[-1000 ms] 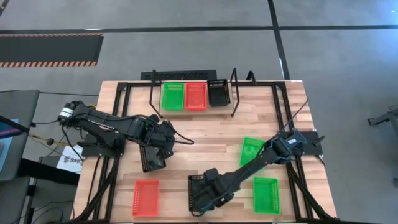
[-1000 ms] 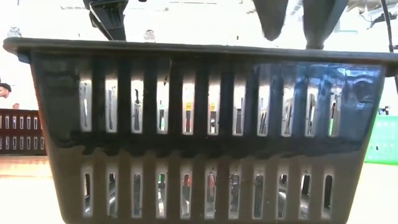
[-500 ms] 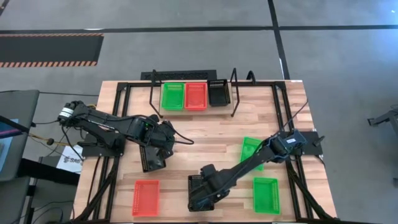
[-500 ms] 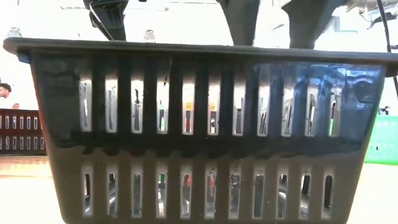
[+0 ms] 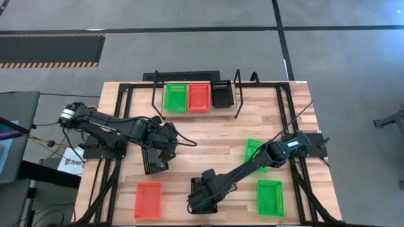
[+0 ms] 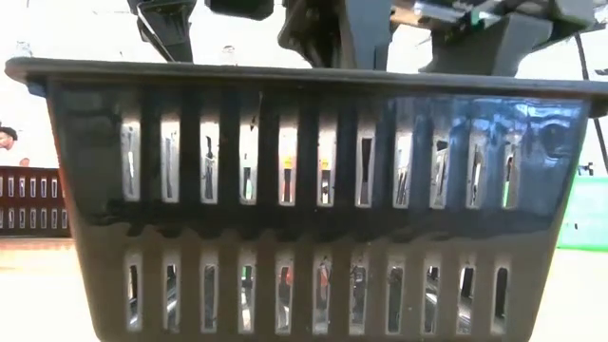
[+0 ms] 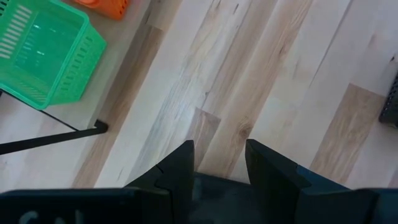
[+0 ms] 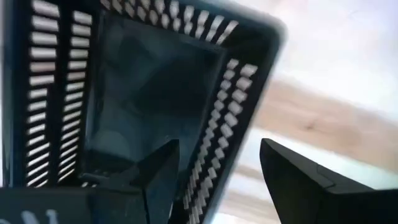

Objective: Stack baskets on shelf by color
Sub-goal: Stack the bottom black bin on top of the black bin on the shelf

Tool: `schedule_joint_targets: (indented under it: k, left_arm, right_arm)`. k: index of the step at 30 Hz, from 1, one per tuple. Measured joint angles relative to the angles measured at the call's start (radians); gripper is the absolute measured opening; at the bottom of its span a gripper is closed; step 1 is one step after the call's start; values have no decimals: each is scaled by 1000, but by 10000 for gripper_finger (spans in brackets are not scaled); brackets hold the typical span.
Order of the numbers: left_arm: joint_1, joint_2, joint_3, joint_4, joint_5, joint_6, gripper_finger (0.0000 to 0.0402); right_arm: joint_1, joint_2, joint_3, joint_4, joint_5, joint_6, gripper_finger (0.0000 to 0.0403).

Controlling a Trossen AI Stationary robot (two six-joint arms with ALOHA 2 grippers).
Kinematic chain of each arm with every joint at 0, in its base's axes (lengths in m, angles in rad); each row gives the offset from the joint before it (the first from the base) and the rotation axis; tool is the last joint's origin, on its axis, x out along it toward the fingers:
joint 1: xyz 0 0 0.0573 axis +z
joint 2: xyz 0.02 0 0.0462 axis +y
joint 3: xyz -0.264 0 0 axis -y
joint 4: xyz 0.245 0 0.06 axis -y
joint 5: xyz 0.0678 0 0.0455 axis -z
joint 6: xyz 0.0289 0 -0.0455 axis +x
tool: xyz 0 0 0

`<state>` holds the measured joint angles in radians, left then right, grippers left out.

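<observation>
A black basket rests on its bottom by the table's near edge and fills the low view. My right gripper hangs over it, open. In the right wrist view one finger stands inside the basket and one outside, astride its side wall; I see no touch. My left gripper waits open above another black basket at the table's left middle. The shelf at the far edge carries a green, a red and a black basket.
Loose on the table lie a red basket near the left front, a green basket under my right arm and another green one at the right front. Black frame tubes run along both table sides.
My right gripper has moved toward the table's left edge and down over the black basket; in the low view its fingers have dropped behind the basket's rim and the wrist body has come into sight. The basket has stayed in place.
</observation>
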<state>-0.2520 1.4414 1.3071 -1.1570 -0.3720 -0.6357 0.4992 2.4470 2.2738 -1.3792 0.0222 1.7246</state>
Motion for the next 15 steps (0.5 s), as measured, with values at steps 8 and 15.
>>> schedule_joint_targets:
  k: [8,15]
  left_arm:
    - [0,0,0,-3,0,0,132]
    - [0,0,0,-3,0,0,132]
  right_arm:
    - [-5,13,0,6,-47,-20,215]
    - [-22,13,0,10,-104,-79,84]
